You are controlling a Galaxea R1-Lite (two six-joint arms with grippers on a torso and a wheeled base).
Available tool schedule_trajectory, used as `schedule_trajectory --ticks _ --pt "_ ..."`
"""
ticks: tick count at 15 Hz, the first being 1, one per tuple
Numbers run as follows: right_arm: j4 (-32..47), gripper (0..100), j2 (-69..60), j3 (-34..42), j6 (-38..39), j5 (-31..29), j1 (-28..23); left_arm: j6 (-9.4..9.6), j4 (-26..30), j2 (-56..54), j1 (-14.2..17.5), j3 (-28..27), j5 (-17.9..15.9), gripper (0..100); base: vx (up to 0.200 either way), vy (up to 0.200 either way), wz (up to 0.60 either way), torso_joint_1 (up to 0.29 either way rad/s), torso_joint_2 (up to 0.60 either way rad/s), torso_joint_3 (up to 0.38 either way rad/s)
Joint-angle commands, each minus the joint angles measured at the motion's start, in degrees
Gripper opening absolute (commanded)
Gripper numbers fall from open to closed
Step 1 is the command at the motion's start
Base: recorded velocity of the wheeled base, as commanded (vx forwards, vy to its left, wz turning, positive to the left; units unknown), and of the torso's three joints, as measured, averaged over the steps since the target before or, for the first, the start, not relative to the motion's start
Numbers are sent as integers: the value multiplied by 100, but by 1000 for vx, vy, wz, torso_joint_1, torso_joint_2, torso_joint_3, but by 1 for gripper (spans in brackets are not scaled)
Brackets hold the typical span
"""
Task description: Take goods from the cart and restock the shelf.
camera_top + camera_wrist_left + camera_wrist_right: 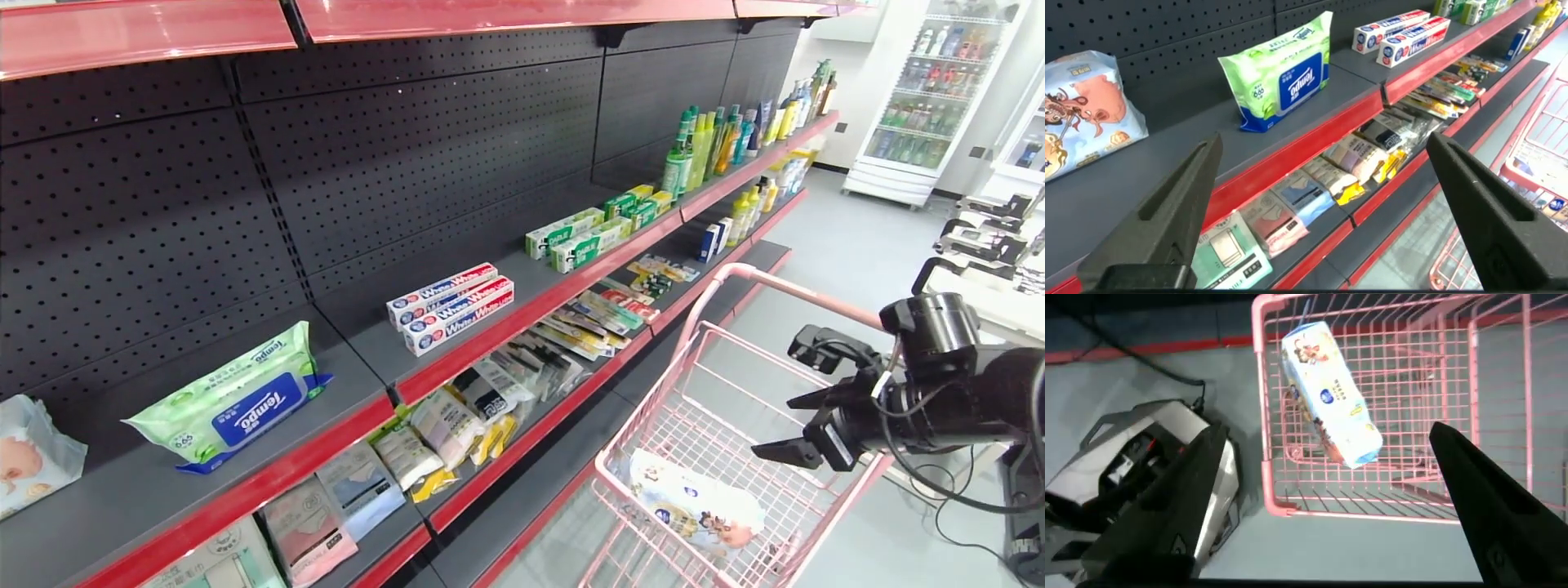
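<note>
My right claw [773, 425]: spread wide and empty, above the pink cart [816, 298].
Goods: one wipes pack [694, 502] lying in the cart's basket.
My left claw [1323, 139]: open, empty, facing the shelf [1365, 78] near a green wipes pack [1282, 77].

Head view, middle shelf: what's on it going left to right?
Baby wipes pack → green wipes pack → red-and-blue toothpaste boxes → green toothpaste boxes → small green boxes → green and yellow bottles.
</note>
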Motion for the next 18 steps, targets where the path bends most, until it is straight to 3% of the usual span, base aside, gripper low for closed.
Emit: schedule_trajectory --ticks 1,18 --pt "1 100 578 -29 -12 10 93 0 -1 8 1 0 4 100 0 0 0 0 0 0" --pt "-447 100 1325 -47 -425 10 137 0 -1 8 1 0 4 100 0 0 0 -100 218 116"
